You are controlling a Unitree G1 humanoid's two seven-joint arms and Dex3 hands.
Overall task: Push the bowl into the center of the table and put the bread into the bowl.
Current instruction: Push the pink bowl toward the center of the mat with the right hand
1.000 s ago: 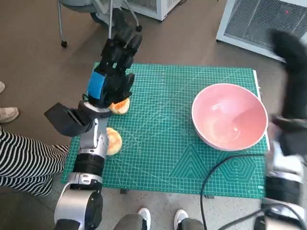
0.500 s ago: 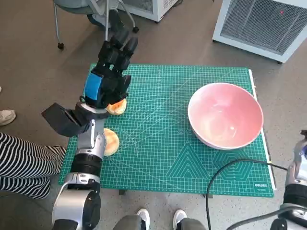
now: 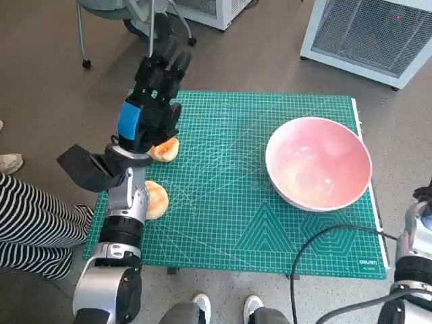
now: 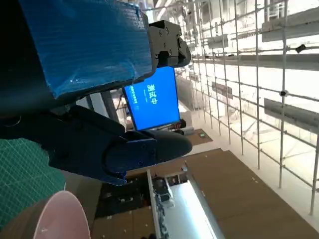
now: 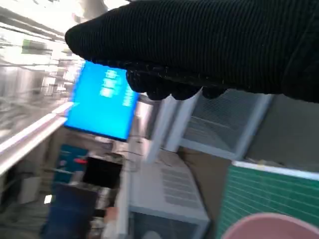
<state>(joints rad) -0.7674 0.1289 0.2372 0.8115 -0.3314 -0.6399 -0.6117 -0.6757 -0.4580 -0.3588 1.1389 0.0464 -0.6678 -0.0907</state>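
Note:
The pink bowl (image 3: 318,162) stands on the right side of the green mat (image 3: 229,223), near its right edge. Two pieces of bread lie at the mat's left edge: one (image 3: 167,150) partly under my left hand, the other (image 3: 157,199) beside my left forearm. My left hand (image 3: 152,98) hovers above the far bread with its fingers stretched out and holds nothing. In the left wrist view those fingers (image 4: 149,147) are bare. The right hand (image 5: 209,45) shows only as a dark glove in the right wrist view, and its fingers are unclear. The bowl's rim (image 5: 279,226) is below it.
A black cable (image 3: 317,239) curls over the mat's near right corner. A white grilled unit (image 3: 371,34) stands on the floor beyond the table. A chair's legs (image 3: 84,40) are at the far left. A person's striped leg (image 3: 34,223) is close to the table's left side.
My right arm, raised and blurred by the bowl's right side a second ago, has dropped back to the picture's lower right corner. The camera shifted slightly. The left hand, bread and bowl have hardly moved.

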